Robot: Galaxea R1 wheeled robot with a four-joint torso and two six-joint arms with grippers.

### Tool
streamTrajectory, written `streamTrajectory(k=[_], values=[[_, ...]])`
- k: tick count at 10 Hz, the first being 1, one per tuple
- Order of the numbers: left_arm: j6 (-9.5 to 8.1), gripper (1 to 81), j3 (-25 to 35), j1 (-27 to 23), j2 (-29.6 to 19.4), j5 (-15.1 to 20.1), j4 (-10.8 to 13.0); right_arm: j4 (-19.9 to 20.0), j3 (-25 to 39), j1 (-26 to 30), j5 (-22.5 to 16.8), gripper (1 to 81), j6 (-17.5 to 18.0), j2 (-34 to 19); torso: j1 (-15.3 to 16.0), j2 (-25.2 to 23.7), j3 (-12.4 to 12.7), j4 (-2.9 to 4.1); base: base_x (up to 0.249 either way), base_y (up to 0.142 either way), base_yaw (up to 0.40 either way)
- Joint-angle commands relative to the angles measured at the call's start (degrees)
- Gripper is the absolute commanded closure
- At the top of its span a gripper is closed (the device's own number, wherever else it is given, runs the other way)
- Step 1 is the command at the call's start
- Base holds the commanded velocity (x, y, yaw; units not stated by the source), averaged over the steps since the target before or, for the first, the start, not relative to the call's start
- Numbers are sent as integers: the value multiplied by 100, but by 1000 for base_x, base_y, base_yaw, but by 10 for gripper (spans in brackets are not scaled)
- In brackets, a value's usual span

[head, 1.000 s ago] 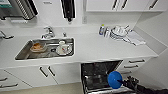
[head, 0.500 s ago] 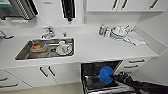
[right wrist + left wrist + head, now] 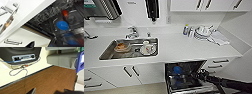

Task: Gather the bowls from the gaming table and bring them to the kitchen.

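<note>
I am in the kitchen, facing its white countertop (image 3: pixel 184 48) and steel sink (image 3: pixel 109 53). Below the counter a dishwasher (image 3: pixel 184 67) stands open, with a blue round thing (image 3: pixel 177 70) (image 3: pixel 62 25) in its dark rack. My right gripper (image 3: pixel 200 74) reaches in from the right, well short of the blue thing, at the dishwasher's right edge. My left gripper (image 3: pixel 50 91) hangs open near a brown wooden panel (image 3: pixel 50 79), with nothing between its fingers. The bowls cannot be made out here, and the gaming table is out of view.
The sink holds a round dish with something orange (image 3: pixel 121 47) and a white cup on a plate (image 3: pixel 147 48). Stacked dishes (image 3: pixel 202 32) and a cloth (image 3: pixel 219 38) lie at the counter's right end. An orange block (image 3: pixel 65 13) sits in the dishwasher rack.
The blue round thing has moved left, deeper over the dishwasher rack, and my right arm has reached further in. The camera has not shifted.
</note>
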Motion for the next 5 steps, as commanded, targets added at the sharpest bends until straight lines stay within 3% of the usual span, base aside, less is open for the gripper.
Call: streamTrajectory(k=[1,2,5], values=[[-34,10,-120,74,82,208,-362,58,1047,680,-761,10,65,-1102,0,0,0,0,0,0,0],[-25,10,-191,-42,91,243,-831,13,1331,469,-1292,10,56,-1517,0,0,0,0,0,0,0],[1,10,-463,-279,100,725,-973,4,1684,-567,-1970,10,-23,-2309,0,0,0,0,0,0,0]])
